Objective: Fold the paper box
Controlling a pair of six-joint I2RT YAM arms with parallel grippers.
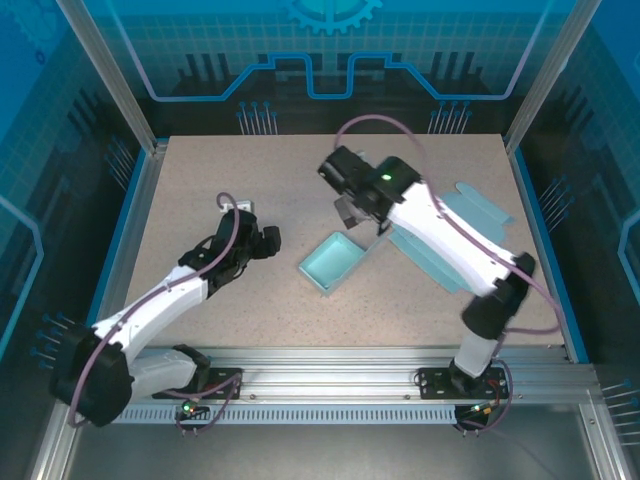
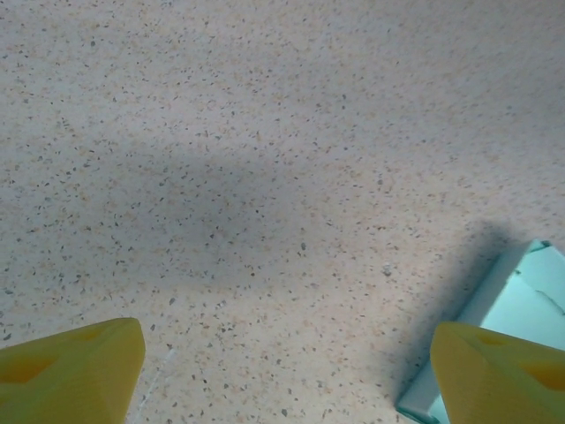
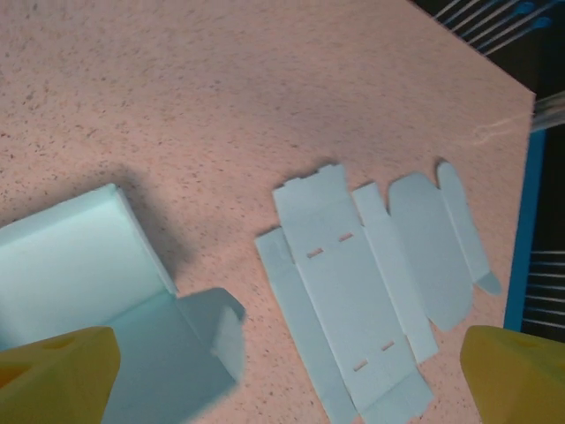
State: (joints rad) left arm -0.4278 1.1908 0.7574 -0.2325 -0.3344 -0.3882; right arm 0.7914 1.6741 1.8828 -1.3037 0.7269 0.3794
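Observation:
A partly folded light-blue paper box (image 1: 332,262) sits near the table's middle, its open tray facing up. In the right wrist view the box (image 3: 75,256) lies at the lower left with one flap (image 3: 214,329) standing loose. A flat, unfolded blue box sheet (image 3: 353,291) lies to its right; in the top view this sheet (image 1: 478,210) is partly hidden under the right arm. My right gripper (image 1: 350,210) hovers open above the box's far end, nothing between its yellow fingers (image 3: 516,375). My left gripper (image 1: 262,240) is open, left of the box, whose corner (image 2: 521,300) appears by its right finger.
The speckled tabletop (image 1: 220,190) is bordered by blue rails and aluminium posts (image 1: 110,80). The right table edge (image 3: 521,221) runs close beside the flat sheet. Bare table lies between my left gripper and the box.

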